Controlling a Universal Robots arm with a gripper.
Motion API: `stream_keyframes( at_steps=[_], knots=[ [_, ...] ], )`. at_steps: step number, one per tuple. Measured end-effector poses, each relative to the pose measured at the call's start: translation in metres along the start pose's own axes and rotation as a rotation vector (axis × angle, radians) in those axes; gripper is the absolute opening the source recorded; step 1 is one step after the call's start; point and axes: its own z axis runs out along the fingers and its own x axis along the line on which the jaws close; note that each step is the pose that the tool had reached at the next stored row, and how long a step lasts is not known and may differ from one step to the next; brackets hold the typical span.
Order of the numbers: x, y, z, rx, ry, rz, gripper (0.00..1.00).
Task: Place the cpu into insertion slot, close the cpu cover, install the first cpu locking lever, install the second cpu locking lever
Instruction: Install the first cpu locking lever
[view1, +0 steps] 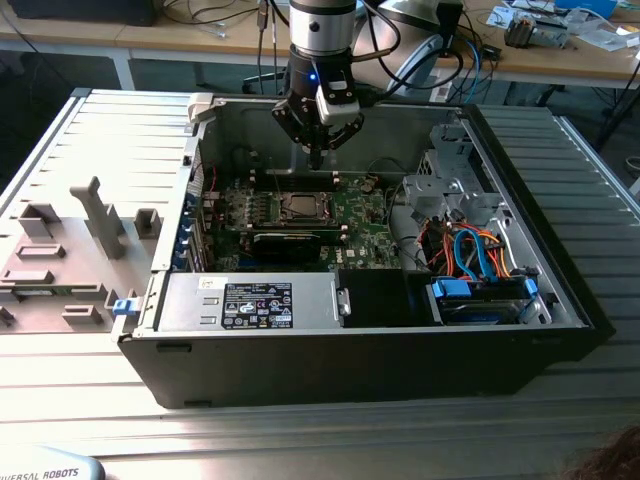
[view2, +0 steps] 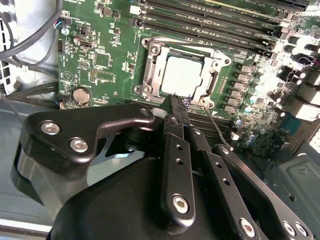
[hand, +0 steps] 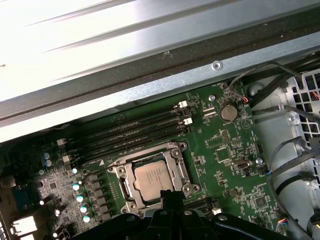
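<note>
Silver-grey cpu (view2: 181, 75) in insertion slot (view2: 150, 50), one edge behind black claw (view2: 178, 102)

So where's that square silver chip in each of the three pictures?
Exterior view: chip in the middle of the green board, under the gripper.
Second wrist view: chip just past the gripper.
First wrist view: chip between the gripper and the memory slots.
Shared landmark: memory slots beside it.
</note>
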Motion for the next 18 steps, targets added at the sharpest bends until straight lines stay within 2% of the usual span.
stream_keyframes(
  at_steps=[18],
  knots=[
    [0.0000, 0.0000, 0.0000, -0.0006, -0.0002, -0.014, 0.11]
  ],
)
